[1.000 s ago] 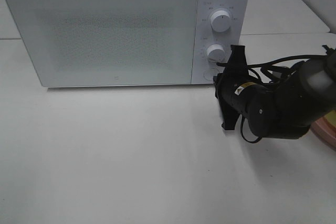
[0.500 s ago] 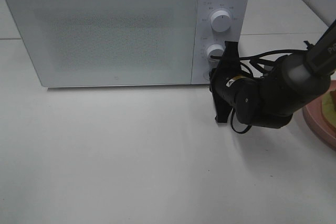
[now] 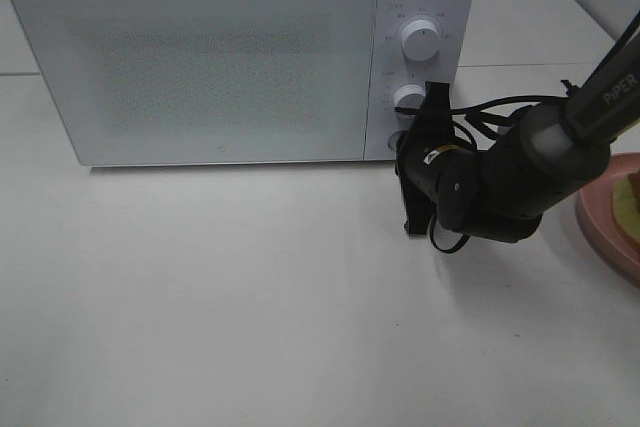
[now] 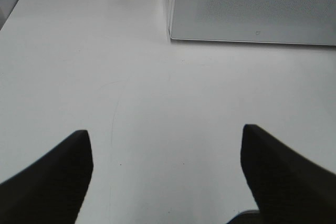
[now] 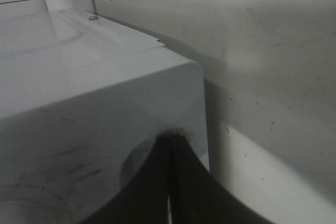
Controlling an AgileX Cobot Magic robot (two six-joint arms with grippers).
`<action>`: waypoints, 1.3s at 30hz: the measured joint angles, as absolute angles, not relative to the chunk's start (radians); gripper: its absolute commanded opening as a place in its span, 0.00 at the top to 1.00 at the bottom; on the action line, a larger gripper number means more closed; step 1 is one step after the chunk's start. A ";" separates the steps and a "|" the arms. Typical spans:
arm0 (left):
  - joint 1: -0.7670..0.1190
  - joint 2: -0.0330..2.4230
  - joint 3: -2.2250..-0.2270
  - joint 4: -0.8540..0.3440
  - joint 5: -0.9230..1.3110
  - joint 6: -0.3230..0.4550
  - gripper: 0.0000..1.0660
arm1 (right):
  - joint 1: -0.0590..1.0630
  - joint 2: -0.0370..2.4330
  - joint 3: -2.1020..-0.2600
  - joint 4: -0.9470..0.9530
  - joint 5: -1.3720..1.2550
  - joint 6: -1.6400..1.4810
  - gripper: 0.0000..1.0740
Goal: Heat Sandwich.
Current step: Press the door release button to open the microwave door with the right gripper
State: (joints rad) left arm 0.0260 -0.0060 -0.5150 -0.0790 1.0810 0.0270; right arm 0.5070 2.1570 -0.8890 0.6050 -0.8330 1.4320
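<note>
The sandwich [image 3: 632, 195] sits on the pink plate [image 3: 600, 234] at the right of the desk [image 3: 250, 297], mostly cropped, so its long axis cannot be told. The microwave [image 3: 200, 57] is shut. The right fingers [image 5: 152, 182], pressed together, touch its lower front corner. The left fingers [image 4: 52, 177] are spread.

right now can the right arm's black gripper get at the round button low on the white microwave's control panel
Probably yes: the shut right gripper sits right at the round button on the white microwave, nothing between them. Contact itself is hard to confirm.
</note>
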 measured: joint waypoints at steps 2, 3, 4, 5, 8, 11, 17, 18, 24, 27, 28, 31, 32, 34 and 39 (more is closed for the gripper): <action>0.026 -0.006 -0.515 -0.079 1.081 0.027 0.31 | 0.507 2.157 -0.893 0.606 -0.833 1.432 1.00; 0.026 -0.006 -0.515 -0.079 1.081 0.027 0.31 | 0.508 2.159 -0.897 0.607 -0.833 1.429 1.00; 0.026 -0.006 -0.515 -0.079 1.081 0.027 0.31 | 0.509 2.160 -0.900 0.610 -0.833 1.426 1.00; 0.026 -0.006 -0.515 -0.079 1.081 0.027 0.31 | 0.510 2.161 -0.903 0.613 -0.833 1.421 1.00; 0.026 -0.006 -0.515 -0.079 1.081 0.027 0.31 | 0.513 2.166 -0.911 0.623 -0.836 1.404 1.00; 0.026 -0.006 -0.515 -0.079 1.081 0.027 0.31 | 0.514 2.166 -0.913 0.630 -0.840 1.393 1.00; 0.026 -0.006 -0.515 -0.079 1.081 0.027 0.31 | 0.519 2.187 -0.940 0.662 -0.865 1.356 1.00; 0.026 -0.006 -0.515 -0.079 1.081 0.027 0.31 | 0.523 2.196 -0.945 0.671 -0.870 1.352 1.00; 0.026 -0.006 -0.515 -0.079 1.081 0.027 0.31 | 0.536 2.218 -0.964 0.711 -0.907 1.331 1.00; 0.026 -0.006 -0.515 -0.079 1.081 0.027 0.31 | 0.536 2.220 -0.968 0.712 -0.907 1.328 1.00; 0.026 -0.006 -0.515 -0.079 1.081 0.027 0.31 | 0.537 2.220 -0.968 0.712 -0.907 1.328 1.00; 0.026 -0.006 -0.515 -0.079 1.081 0.027 0.31 | 0.537 2.220 -0.968 0.716 -0.907 1.326 1.00; 0.026 -0.006 -0.515 -0.079 1.081 0.027 0.31 | 0.537 2.220 -0.968 0.716 -0.907 1.326 1.00; 0.026 -0.006 -0.515 -0.079 1.081 0.027 0.31 | 0.537 2.221 -0.968 0.716 -0.907 1.326 1.00; 0.026 -0.006 -0.515 -0.079 1.081 0.027 0.31 | 0.537 2.221 -0.968 0.716 -0.906 1.326 1.00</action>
State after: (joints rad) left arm 0.0260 -0.0060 -0.5150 -0.0790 1.0810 0.0270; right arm 0.5370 2.2210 -0.9680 0.7160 -0.9060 1.3260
